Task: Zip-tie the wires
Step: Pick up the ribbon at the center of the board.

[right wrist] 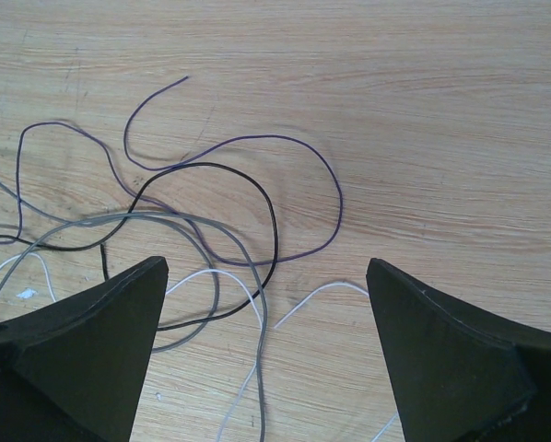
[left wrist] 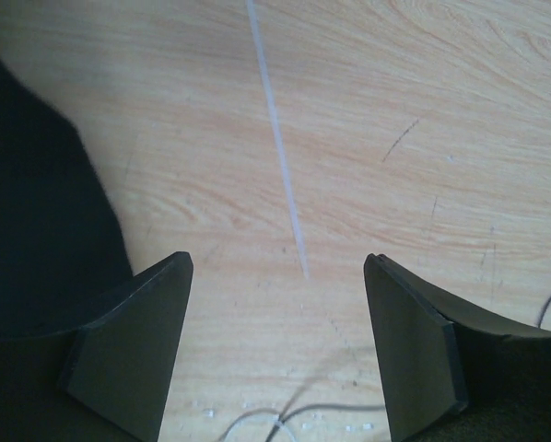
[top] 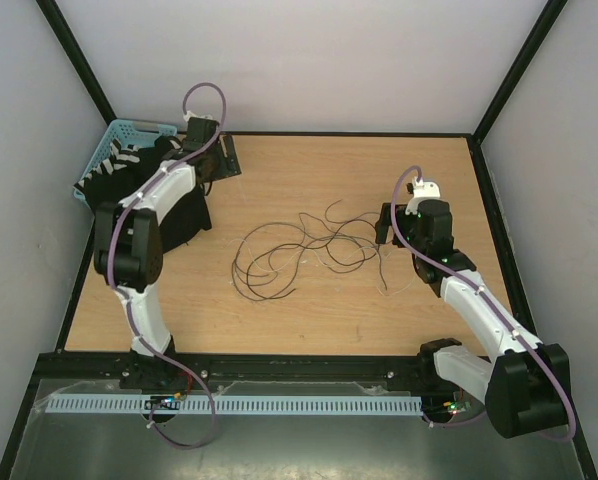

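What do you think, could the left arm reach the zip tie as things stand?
Probably yes: the zip tie lies uncovered on the table just ahead of the left gripper, in line with its open jaws; the black cloth sits aside.

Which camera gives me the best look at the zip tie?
The left wrist camera: the zip tie lies straight ahead of the open left gripper, with nothing covering it. From the top camera I cannot make it out. The right wrist camera shows only wires.

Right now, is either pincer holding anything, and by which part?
Nothing is held. The left pincer stands open by the zip tie, and the right pincer stands open over the wires.
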You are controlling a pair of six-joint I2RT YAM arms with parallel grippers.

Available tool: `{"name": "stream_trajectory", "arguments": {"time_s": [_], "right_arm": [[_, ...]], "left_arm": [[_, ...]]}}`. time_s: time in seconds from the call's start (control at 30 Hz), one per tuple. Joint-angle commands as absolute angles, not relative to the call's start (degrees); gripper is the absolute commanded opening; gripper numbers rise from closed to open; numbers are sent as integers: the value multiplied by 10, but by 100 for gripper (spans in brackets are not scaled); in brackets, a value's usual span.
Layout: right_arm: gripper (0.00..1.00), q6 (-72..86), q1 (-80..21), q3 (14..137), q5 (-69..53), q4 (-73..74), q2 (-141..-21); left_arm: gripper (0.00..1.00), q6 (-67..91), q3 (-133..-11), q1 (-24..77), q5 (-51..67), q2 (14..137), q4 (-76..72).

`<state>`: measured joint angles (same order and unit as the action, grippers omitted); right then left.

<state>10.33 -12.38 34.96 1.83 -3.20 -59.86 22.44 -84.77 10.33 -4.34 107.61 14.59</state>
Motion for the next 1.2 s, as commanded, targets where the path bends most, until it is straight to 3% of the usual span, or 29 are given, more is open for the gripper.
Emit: {"name": "stream_trajectory", "arguments": {"time_s": [0.0,0.4,1.17], "right_arm": [[99,106,-121,347,8,-60,-597],[99,105,-122,350,11,-49,-590],[99,107,-121,346,13,-48,-581]], "left_arm": [[75,195,-929,112,-32,1145,197],[68,202,-940,153,-30,1232,207],[51,185,-922,174,-89,1266,235]]}}
